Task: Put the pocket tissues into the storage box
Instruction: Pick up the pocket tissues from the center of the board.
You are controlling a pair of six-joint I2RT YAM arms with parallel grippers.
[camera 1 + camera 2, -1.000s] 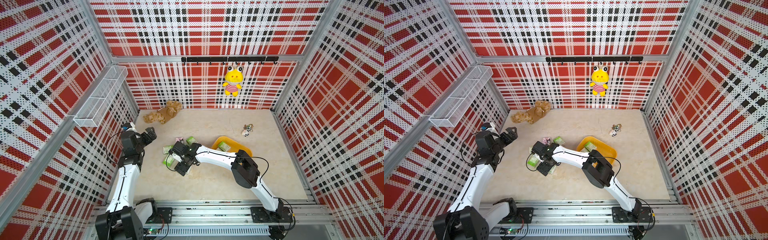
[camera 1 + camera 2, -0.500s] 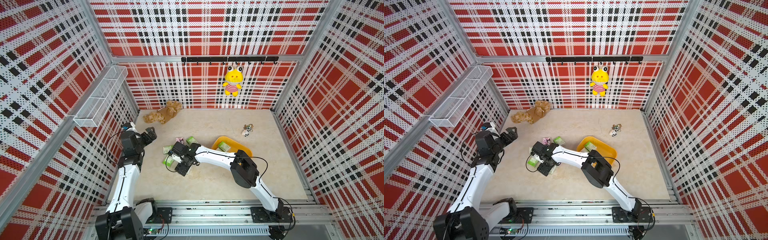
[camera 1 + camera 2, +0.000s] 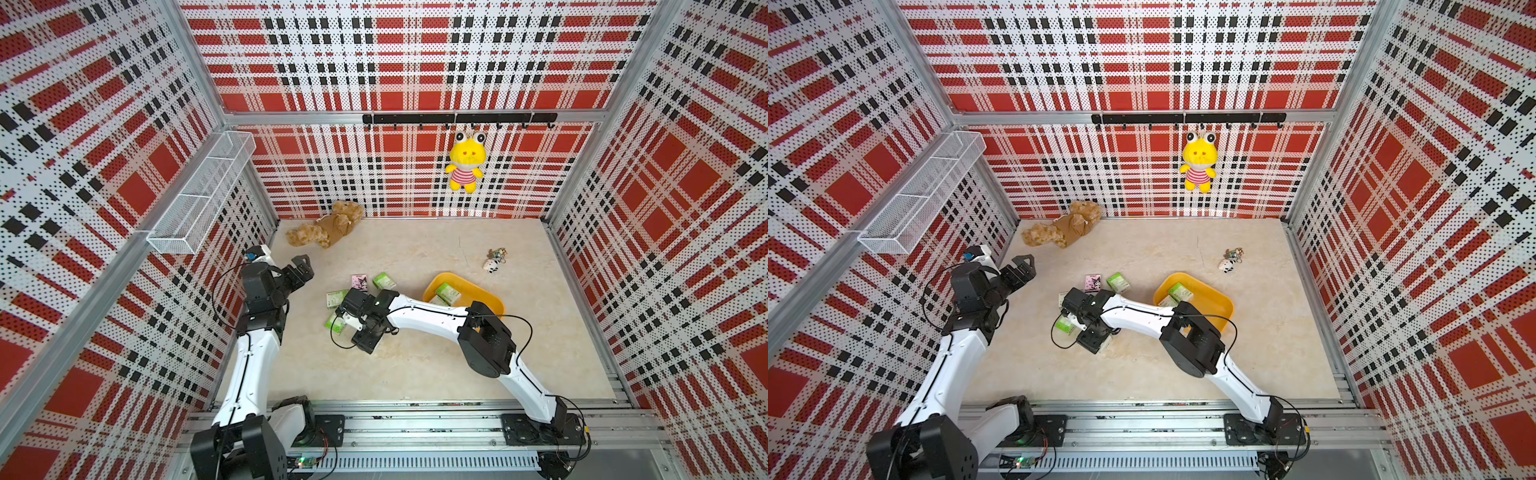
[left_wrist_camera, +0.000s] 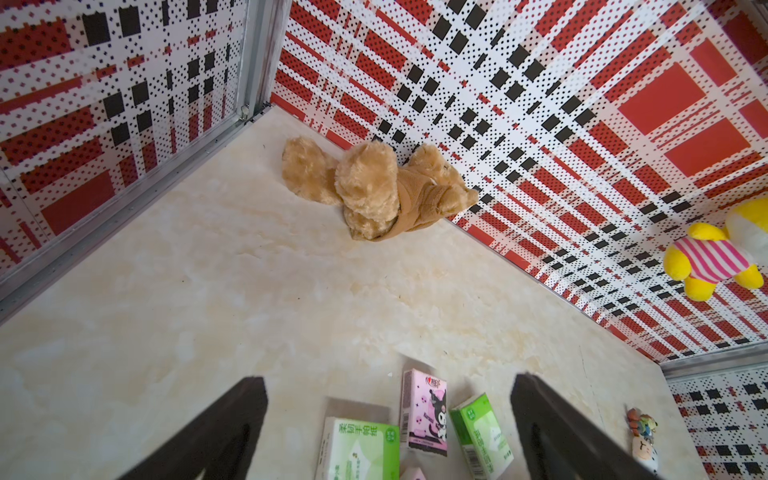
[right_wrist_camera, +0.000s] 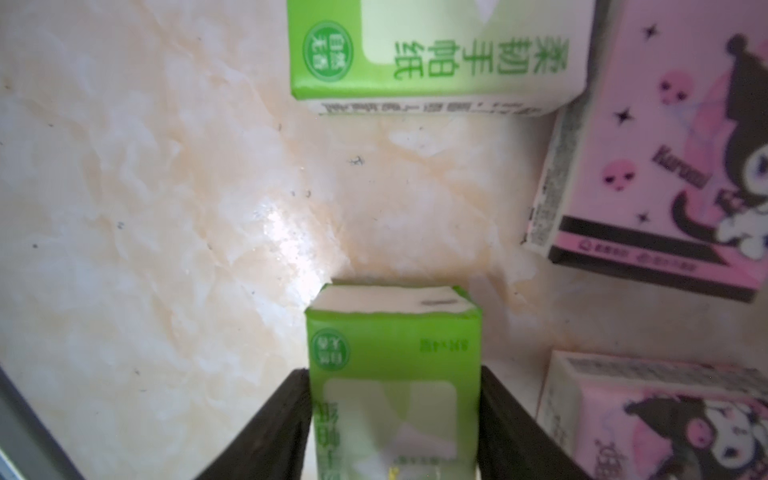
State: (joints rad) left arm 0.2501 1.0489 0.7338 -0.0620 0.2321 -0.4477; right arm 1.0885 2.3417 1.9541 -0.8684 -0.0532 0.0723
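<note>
as the right gripper [image 5: 395,374] pinches a green tissue packet [image 5: 392,336], the storage box [image 3: 484,296] lies to its right in a top view

in the right wrist view the packet sits at the lower middle of the frame, its long axis running out along the fingers, which press on its two long sides; a second green packet [image 5: 436,54] lies across the top, a pink kuromi packet [image 5: 673,166] at the right edge, another pink packet [image 5: 665,428] at the lower right, all near but apart from the held one; a lift looks needed before swinging right, over the box's rim; the right arm is nearer the box; the left gripper [image 4: 388,380] hangs at the left of the top views, jaws wide, nothing between them
</note>
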